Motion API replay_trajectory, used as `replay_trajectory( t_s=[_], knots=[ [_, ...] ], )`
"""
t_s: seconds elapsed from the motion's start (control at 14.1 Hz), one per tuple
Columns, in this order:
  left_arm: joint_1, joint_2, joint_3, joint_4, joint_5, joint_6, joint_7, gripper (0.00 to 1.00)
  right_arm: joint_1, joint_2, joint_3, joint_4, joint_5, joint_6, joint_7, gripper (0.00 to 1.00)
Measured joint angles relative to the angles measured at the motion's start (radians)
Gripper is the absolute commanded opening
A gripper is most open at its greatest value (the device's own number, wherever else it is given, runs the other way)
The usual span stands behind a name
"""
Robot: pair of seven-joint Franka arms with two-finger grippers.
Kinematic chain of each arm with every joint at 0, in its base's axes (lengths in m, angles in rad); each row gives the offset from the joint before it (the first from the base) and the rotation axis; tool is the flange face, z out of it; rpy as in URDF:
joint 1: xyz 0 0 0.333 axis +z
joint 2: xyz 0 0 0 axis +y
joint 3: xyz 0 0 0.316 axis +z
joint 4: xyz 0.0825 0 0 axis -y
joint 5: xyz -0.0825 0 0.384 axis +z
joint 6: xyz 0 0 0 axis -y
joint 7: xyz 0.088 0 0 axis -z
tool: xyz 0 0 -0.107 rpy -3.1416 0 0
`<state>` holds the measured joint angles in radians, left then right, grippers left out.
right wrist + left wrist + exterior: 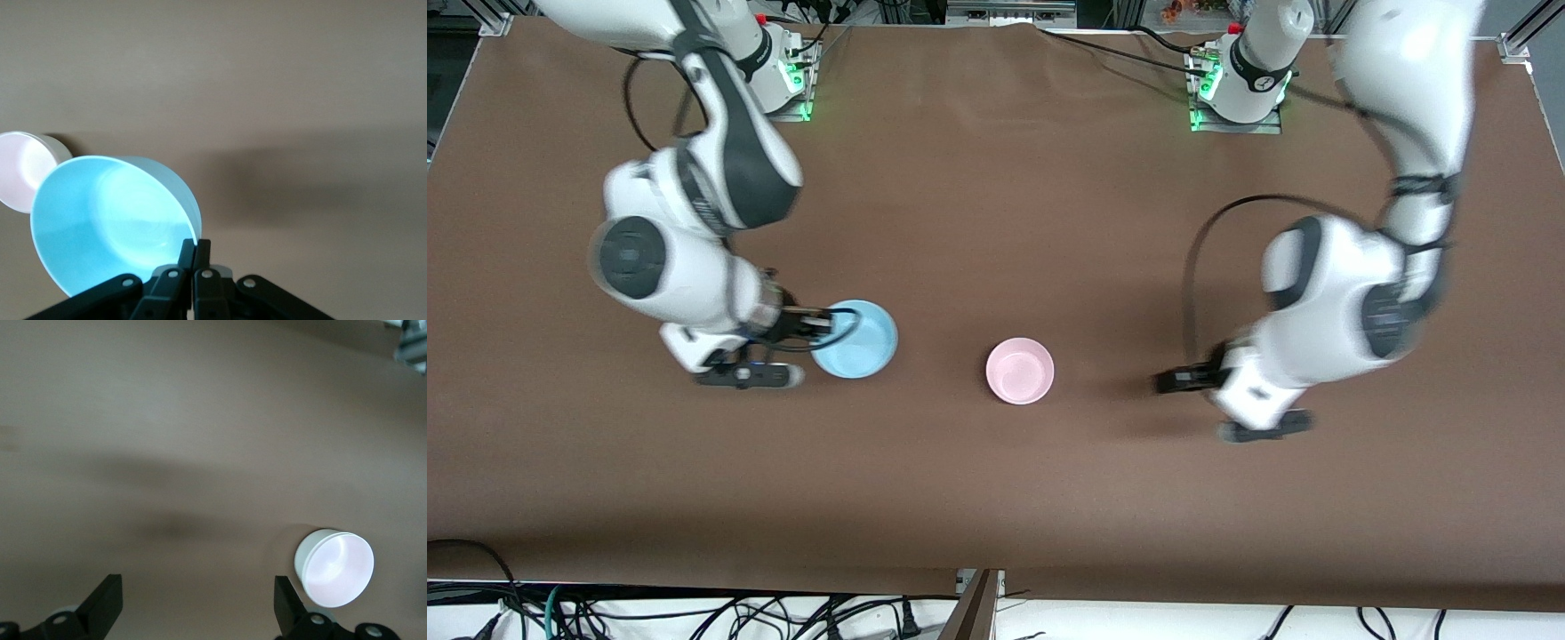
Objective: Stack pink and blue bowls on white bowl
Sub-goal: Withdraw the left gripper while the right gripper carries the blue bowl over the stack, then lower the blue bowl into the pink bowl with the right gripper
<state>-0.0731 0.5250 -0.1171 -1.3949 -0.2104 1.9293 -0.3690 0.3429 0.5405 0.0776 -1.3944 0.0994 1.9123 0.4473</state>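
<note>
The light blue bowl (861, 342) is gripped by its rim in my right gripper (824, 318), which is shut on it toward the right arm's end of the table. In the right wrist view the bowl (100, 223) tilts with its open side toward the camera, rim between the fingers of that gripper (195, 248). The pale pink bowl (1020, 371) stands upright at the table's middle and also shows in the right wrist view (23, 167) and the left wrist view (335, 568). No separate white bowl shows. My left gripper (1193, 406) (199, 603) is open and empty over bare table beside the pink bowl.
The brown table cover (996, 222) spreads under everything. Cables (694, 613) hang below the table edge nearest the front camera. The two arm bases (1236, 89) stand at the table's farthest edge.
</note>
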Motion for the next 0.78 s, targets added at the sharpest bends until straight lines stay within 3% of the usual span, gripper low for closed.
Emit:
replay_trajectory(
  t_s=[0.28, 0.5, 0.78],
  knots=[
    [0.134, -0.138, 0.019, -0.003, 0.038, -0.202, 0.044, 1.0, 0.152, 0.103, 0.002, 0.017, 0.0, 0.168, 0.232, 0.0],
    [0.163, -0.193, 0.028, -0.005, 0.141, -0.31, 0.143, 1.0, 0.227, 0.199, 0.001, 0.126, 0.0, 0.191, 0.381, 0.0],
    [0.187, -0.275, 0.029, -0.004, 0.183, -0.439, 0.169, 1.0, 0.257, 0.294, 0.0, 0.208, 0.0, 0.222, 0.435, 0.0]
  ],
)
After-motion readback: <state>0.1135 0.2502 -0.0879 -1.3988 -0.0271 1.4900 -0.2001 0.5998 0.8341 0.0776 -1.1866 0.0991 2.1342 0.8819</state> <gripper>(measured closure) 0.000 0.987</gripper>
